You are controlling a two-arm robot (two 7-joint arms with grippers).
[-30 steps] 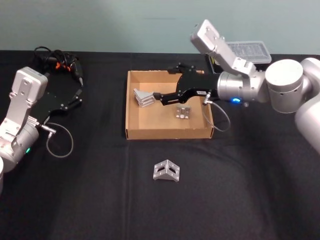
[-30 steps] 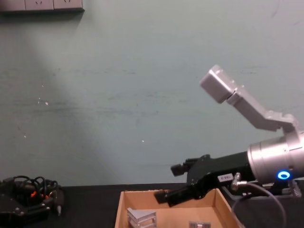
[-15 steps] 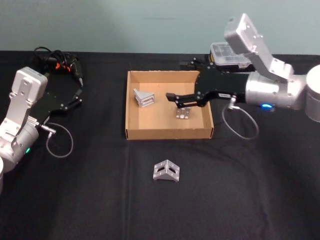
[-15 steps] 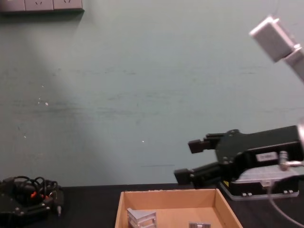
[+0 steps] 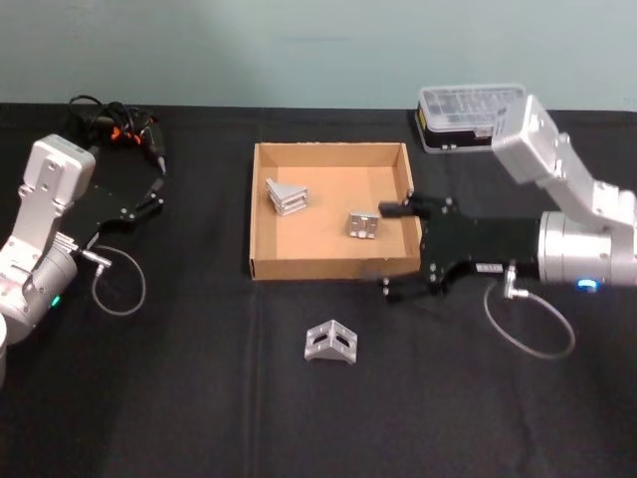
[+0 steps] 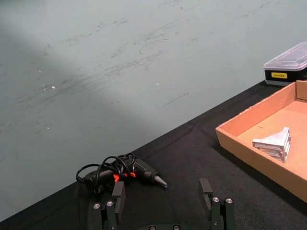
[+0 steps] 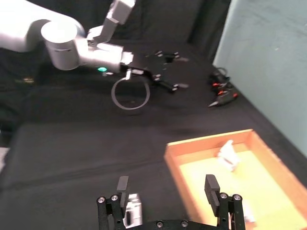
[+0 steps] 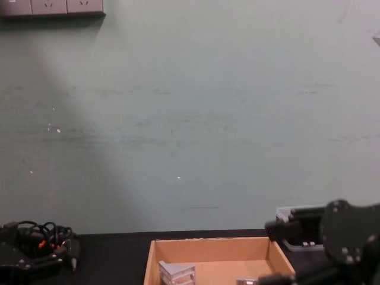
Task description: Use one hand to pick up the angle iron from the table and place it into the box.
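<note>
One silver angle iron [image 5: 330, 342] lies on the black table [image 5: 199, 398], just in front of the tan box [image 5: 261, 214]. Two more angle irons rest inside the box, one at the back left [image 5: 287, 196] and one at the right [image 5: 363, 225]. My right gripper [image 5: 391, 251] is open and empty, straddling the box's front right corner, to the right of and behind the loose angle iron. In the right wrist view that angle iron [image 7: 132, 213] shows below one finger of the open right gripper [image 7: 166, 184]. My left gripper [image 5: 151, 194] rests open at the far left.
A black case with a clear lid [image 5: 468, 115] stands behind the box on the right. A bundle of black cable with red bits [image 5: 114, 124] lies at the back left. A grey cable loop [image 5: 119, 284] hangs by the left arm.
My right gripper has drawn back out of the box, toward the front and right, and risen over the box's front right corner. Both angle irons in the box stay put.
</note>
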